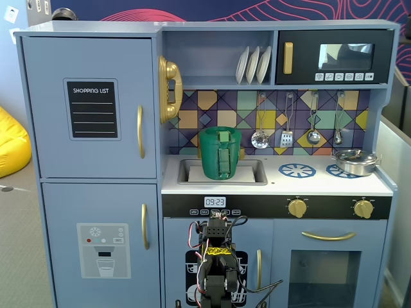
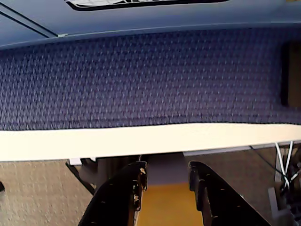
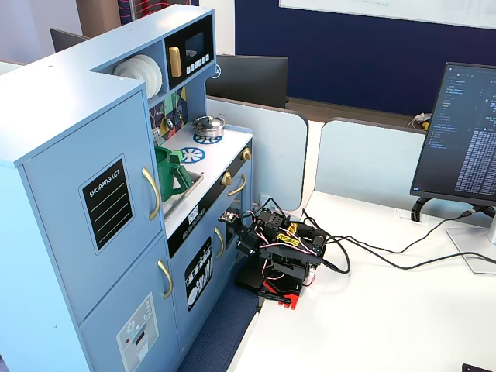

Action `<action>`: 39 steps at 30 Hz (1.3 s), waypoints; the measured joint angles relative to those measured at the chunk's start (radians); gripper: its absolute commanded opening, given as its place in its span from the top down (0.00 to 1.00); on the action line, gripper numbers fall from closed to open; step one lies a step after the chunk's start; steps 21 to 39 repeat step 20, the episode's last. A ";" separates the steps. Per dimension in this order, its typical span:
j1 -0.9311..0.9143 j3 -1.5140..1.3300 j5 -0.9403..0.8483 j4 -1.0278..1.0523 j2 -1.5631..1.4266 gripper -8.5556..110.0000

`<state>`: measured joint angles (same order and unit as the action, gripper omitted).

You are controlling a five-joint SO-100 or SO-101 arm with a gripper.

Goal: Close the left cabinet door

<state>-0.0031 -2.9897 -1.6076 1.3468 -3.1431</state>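
The left cabinet door is light blue, with a black "SHOPPING LIST" panel and a curved gold handle. It sits flush with the cabinet front in both fixed views, so it stands closed. My arm is folded low on the white table in front of the kitchen, well away from that door. In the wrist view my gripper has its black jaws apart with nothing between them, just behind the table's edge.
Below is a blue door with an ice-dispenser sticker. A green pitcher stands in the sink, a pot on the stove, and a black microwave is top right. A monitor and cables are on the table.
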 measured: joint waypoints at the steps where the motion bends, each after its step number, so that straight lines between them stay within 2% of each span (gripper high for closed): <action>1: 0.000 0.000 0.002 0.005 -0.003 0.93; 39: -0.028 0.002 0.032 0.012 -0.041 0.91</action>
